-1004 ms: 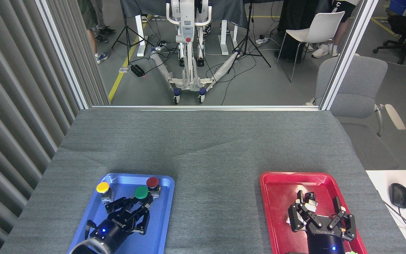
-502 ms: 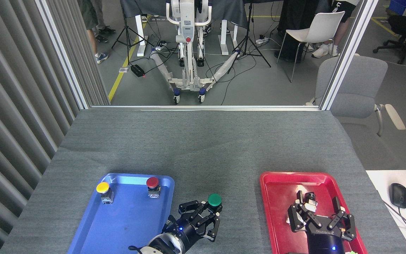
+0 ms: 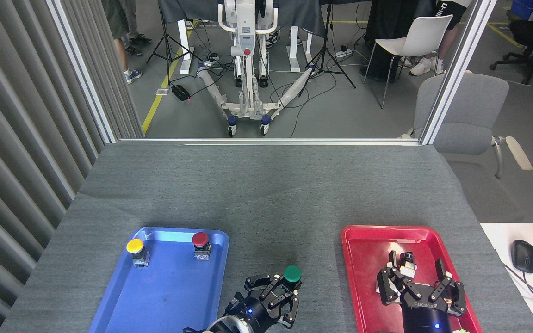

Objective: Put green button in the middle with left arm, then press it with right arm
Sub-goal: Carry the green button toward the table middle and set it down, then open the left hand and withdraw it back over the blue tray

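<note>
1. Now, in the head view, the left gripper (image 3: 279,290) is at the green button (image 3: 292,274), in the middle (image 3: 285,231), the bare cloth between the blue tray (image 3: 164,296) and the red tray (image 3: 368,259); whether the button's base touches the cloth I cannot tell.
2. Right of the green button, the right gripper (image 3: 417,277) hangs over the red tray with jaws apart, holding nothing, probably waiting to press.
3. Left of the green button, the yellow button (image 3: 135,246) and red button (image 3: 200,239) stand in the blue tray, untouched.
</note>
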